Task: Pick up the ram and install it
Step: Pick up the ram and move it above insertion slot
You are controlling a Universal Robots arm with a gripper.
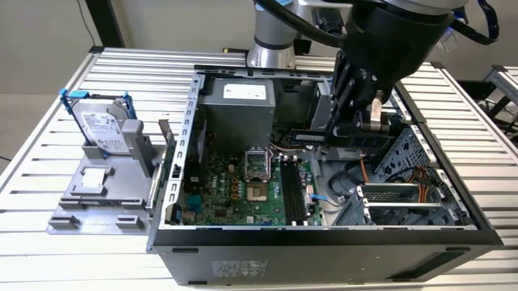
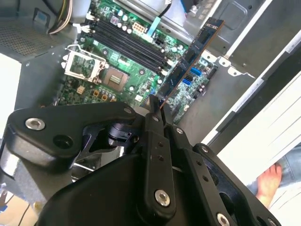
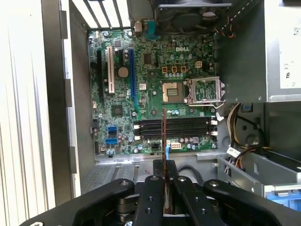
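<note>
The ram [image 1: 317, 137] is a thin dark stick hanging level above the open computer case, over the area beside the power supply. My gripper [image 1: 356, 130] is shut on it near its middle. In the second wrist view the ram [image 2: 190, 59] juts out from the gripper [image 2: 155, 111] above the green motherboard [image 2: 136, 80]. In the first wrist view the ram [image 3: 164, 134] appears edge-on, rising from the gripper [image 3: 164, 165] and crossing the long black memory slots [image 3: 176, 127]. Those slots [image 1: 293, 194] lie below the stick and apart from it.
A silver hard drive in a blue-handled frame [image 1: 104, 126] stands on a grey fixture [image 1: 97, 200] at the exterior view's left of the case. The power supply [image 1: 239, 109], the drive cage [image 1: 404, 200] and loose cables [image 3: 235, 122] crowd the case. Part of a person [image 2: 268, 181] shows beyond the table.
</note>
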